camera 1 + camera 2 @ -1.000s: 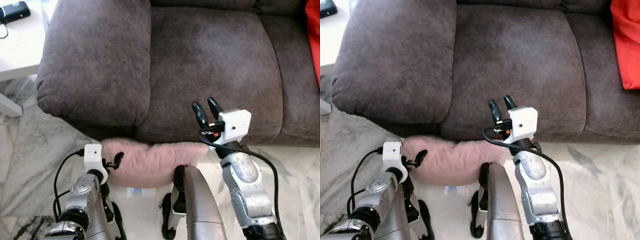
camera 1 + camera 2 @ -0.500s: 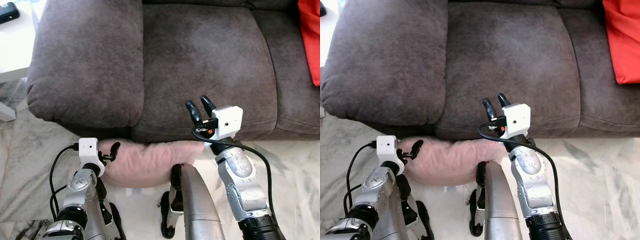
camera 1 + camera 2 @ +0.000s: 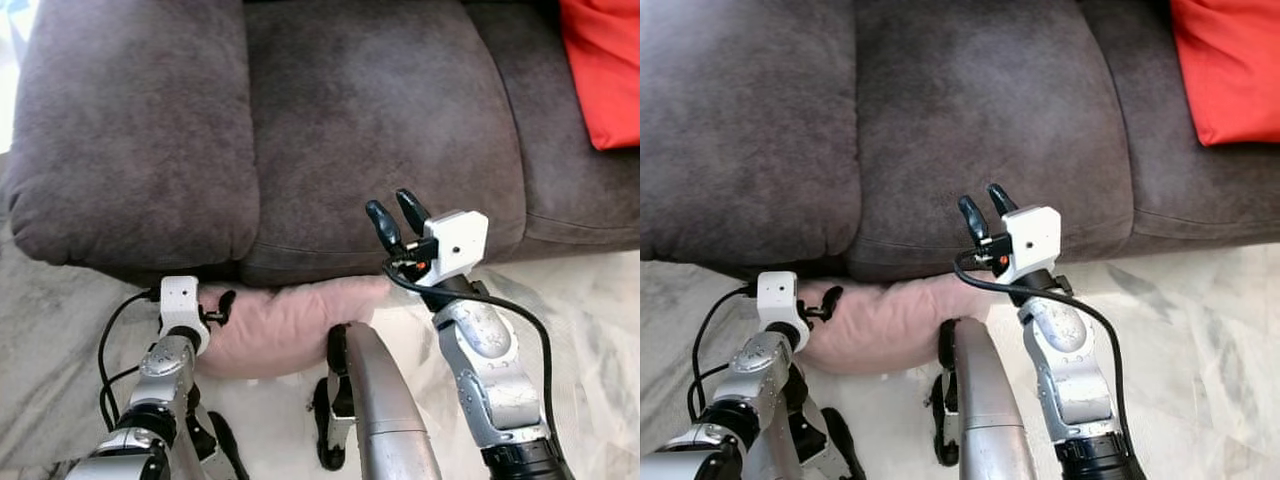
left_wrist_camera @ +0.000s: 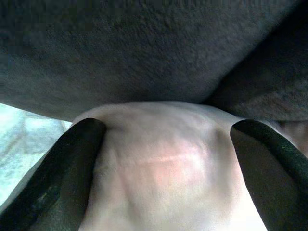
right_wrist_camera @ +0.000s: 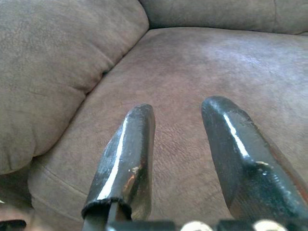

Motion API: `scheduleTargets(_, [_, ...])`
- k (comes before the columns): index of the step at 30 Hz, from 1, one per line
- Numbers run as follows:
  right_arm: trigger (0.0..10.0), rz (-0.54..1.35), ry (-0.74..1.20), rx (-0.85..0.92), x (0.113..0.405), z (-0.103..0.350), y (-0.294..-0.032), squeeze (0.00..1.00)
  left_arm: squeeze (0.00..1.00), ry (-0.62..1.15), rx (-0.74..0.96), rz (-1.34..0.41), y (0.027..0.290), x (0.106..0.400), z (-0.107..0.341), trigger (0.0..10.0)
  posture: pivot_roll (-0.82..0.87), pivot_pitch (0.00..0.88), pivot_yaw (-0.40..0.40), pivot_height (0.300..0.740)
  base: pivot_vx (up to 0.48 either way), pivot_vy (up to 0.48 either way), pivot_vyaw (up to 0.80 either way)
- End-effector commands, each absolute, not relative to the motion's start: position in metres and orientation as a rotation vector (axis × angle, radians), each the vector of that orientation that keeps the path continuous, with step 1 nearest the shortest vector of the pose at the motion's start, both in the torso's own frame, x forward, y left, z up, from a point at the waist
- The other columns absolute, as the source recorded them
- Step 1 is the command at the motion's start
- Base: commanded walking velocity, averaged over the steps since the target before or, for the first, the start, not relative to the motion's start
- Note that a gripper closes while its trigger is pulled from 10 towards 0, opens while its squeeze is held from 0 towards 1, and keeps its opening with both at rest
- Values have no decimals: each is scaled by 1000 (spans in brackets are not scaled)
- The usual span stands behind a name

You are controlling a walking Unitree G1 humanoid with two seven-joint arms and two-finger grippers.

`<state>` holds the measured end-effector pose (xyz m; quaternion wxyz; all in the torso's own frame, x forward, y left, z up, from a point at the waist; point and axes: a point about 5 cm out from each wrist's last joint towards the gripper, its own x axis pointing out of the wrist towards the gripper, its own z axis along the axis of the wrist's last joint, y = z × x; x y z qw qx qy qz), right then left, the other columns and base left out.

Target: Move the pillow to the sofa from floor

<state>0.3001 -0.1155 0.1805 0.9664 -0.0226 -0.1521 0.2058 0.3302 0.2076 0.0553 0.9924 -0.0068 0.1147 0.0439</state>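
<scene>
A soft pink pillow [image 3: 290,315] lies on the marble floor, tucked against the front of the dark brown sofa [image 3: 380,100]. My left gripper [image 3: 222,306] is low at the pillow's left end; in the left wrist view the pillow [image 4: 163,163] bulges between the two black fingers [image 4: 77,159], which press into it. My right gripper [image 3: 389,204] is raised over the front edge of the sofa seat, above the pillow's right end, open with nothing between its fingers [image 5: 127,159].
A red cushion [image 3: 600,60] lies on the sofa's right seat. The sofa's thick armrest [image 3: 130,130] bulges at the left. My silver leg [image 3: 380,400] stands on the floor [image 3: 590,320] just before the pillow.
The camera has swung right: the white side table has left the picture and more of the red cushion shows. Both grippers keep their places relative to the pillow and sofa.
</scene>
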Motion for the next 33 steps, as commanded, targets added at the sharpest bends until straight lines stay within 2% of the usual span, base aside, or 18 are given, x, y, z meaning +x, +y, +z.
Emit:
scheduleTargets(1, [10000,422,-283,-34,295,175,-116,0,0,267,-13,96,207,324,47,10000,-171,531,-253,551,0,0,0])
scheduleTargets(11, [10000,455,-275,-12,294,175,-105,0,0,241,33,139,206,329,58,10000,-160,524,-247,551,0,0,0])
scheduleTargets(17, [10000,457,-270,-12,296,173,-105,0,0,296,15,249,212,322,52,10000,-145,518,-237,551,0,0,0])
scheduleTargets(33, [10000,472,-263,-2,295,170,-98,0,0,359,24,301,211,301,37,10000,-124,519,-231,551,0,0,0])
